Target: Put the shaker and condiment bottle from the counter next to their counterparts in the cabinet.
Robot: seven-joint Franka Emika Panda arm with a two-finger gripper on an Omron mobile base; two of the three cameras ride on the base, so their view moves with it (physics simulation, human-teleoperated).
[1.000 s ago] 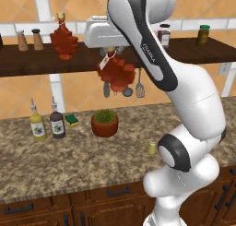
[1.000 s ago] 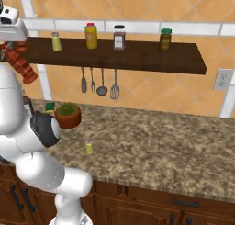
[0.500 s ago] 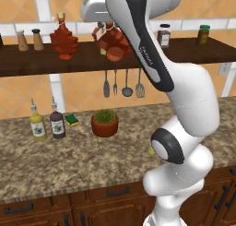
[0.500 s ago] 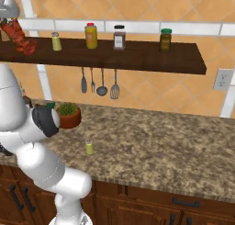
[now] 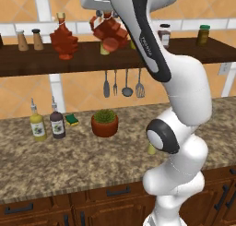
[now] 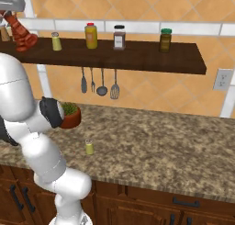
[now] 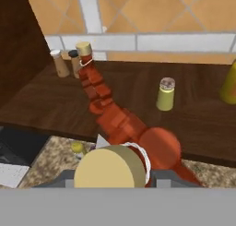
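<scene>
We note the cabinet (image 5: 83, 59), a long dark brown shelf board on orange tiles, carrying an upright red maple-leaf bottle (image 5: 64, 38) with a tan cap. Just beside it, the gripper (image 5: 102, 13) is closed on the cork end of the condiment bottle (image 5: 110, 32), red, leaf-lobed, white-tagged, held tilted above the board. The shaker (image 6: 89, 148), small, yellow-green, grey-capped, stands on the speckled counter (image 6: 151, 146).

light: even, bright, no clear source | shadows: soft, dim under shelf (image 5: 55, 63), centre frame | glare: faint sheen on arm | focus: sharp, rendered, slightly coarse
</scene>
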